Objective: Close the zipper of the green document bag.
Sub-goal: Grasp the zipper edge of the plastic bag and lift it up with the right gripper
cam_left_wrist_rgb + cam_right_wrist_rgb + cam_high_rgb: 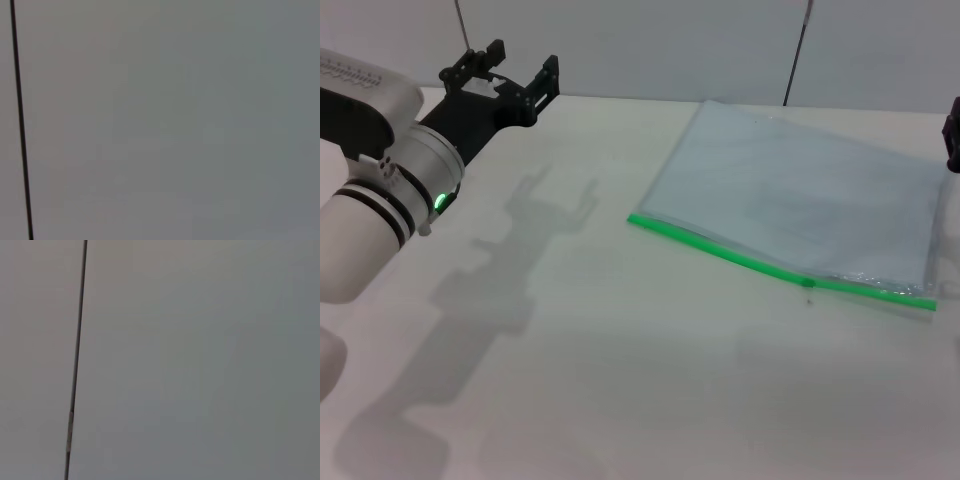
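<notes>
Thin, limp plastic, the green document bag [800, 200] lies flat right of the open, empty left gripper [515, 75]; likely slippery, so pinch the zipper [775, 265] tab; right gripper [953, 130] unclear.

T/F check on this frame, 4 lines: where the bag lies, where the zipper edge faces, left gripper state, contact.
1. The green document bag lies flat on the table, on the robot's right side. True.
2. The zipper runs along the bag's far edge. False: it runs along the near edge.
3. The left gripper is open and holds nothing. True.
4. The left gripper is pinching the slider tab. False: it hangs far off on the left; the right gripper only shows at the picture's edge.
</notes>
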You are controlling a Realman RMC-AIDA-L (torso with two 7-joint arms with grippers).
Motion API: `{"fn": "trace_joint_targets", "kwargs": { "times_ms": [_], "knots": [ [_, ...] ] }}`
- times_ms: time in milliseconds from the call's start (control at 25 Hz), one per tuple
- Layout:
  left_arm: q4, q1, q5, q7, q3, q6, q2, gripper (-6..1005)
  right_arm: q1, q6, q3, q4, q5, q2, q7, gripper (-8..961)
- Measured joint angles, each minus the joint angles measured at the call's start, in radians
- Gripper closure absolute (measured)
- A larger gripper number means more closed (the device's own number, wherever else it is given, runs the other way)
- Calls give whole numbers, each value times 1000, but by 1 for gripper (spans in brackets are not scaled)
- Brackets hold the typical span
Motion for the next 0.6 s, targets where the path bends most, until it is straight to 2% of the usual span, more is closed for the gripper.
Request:
{"fn": "trace_joint_targets", "kwargs": {
  "times_ms": [440, 600],
  "knots": [
    [1, -2, 0, -3, 2, 6, 0, 277, -2, -33, -21, -24, -4, -1, 2, 383],
    [4, -3, 5, -4, 0, 7, 1, 277, -2, -104, -63, -64, -53, -12, 0, 381]
  ]
}}
